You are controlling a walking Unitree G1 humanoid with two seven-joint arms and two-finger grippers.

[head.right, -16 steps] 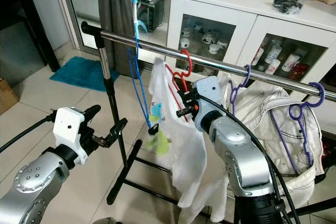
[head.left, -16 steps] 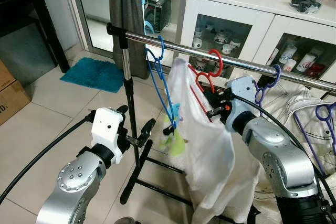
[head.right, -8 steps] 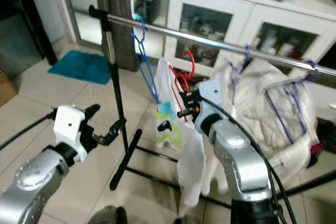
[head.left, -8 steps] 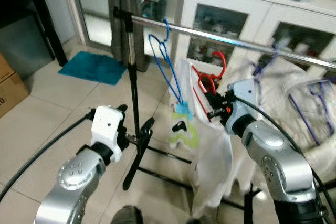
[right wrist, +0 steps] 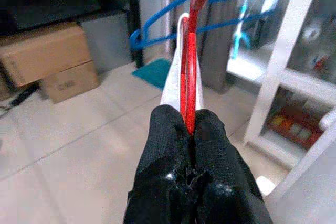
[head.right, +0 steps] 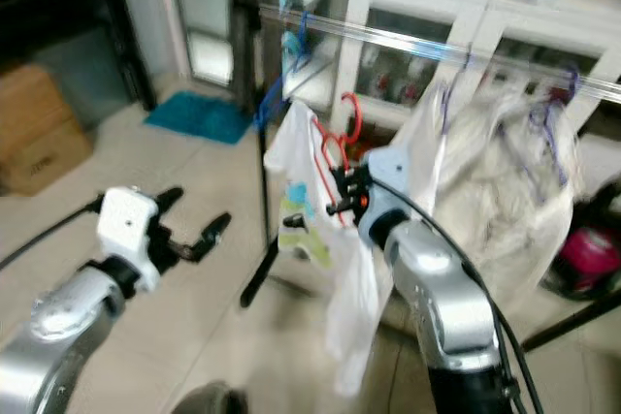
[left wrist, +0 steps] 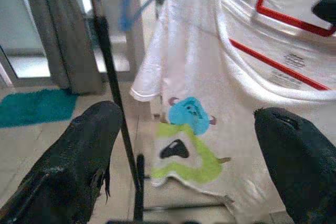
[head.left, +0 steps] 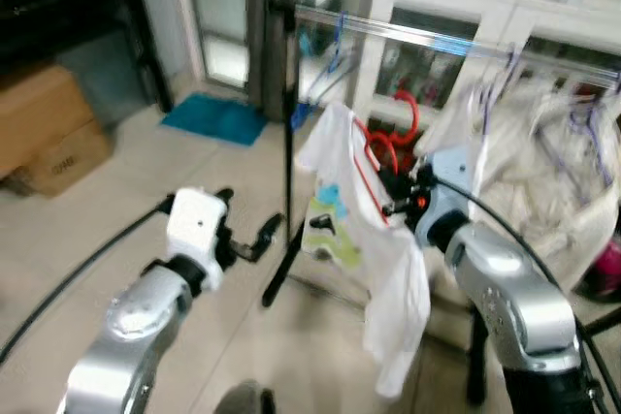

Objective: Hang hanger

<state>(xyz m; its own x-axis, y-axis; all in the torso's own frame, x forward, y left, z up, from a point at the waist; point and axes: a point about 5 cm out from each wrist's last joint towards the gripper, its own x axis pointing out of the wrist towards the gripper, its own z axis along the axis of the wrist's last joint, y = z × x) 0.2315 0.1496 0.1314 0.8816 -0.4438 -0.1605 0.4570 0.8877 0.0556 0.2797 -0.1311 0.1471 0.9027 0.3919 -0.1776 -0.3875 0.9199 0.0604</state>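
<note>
Red hanger (right wrist: 190,72) pinched in right gripper (right wrist: 189,129), wrist close-up.

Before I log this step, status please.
Right gripper shut on red hanger carrying white T-shirt. Left gripper open, idle. Hanger off the rail.

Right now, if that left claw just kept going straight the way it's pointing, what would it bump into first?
Probably the white T-shirt on the red hanger: it hangs straight ahead between the open left gripper fingers. The black rack pole stands just beside that line; depth is unclear.
</note>
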